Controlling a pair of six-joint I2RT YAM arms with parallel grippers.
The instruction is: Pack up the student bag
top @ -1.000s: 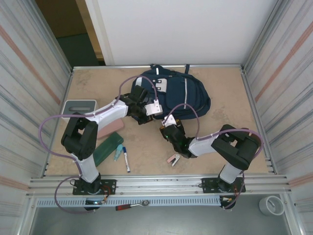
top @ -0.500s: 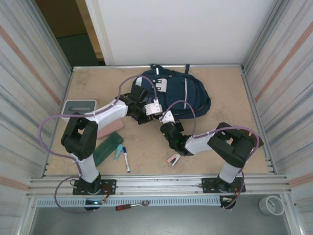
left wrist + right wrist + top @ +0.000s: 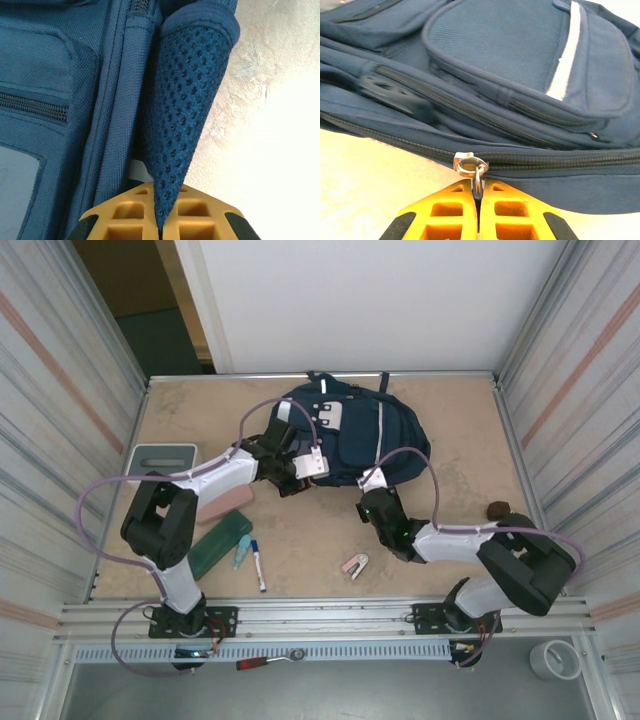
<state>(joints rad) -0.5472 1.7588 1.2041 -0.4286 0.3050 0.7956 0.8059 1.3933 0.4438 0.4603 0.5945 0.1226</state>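
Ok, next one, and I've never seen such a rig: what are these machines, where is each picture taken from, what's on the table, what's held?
These are two robot arms, the left arm and the right arm, bolted at the near edge of a table. One picture looks down from above and behind them; the other two come from a camera on each wrist. On the table lie a navy backpack, a grey box, a pink case, a green case and a marker. The left gripper is shut on the backpack's mesh strap; the right gripper is shut on a zip pull.
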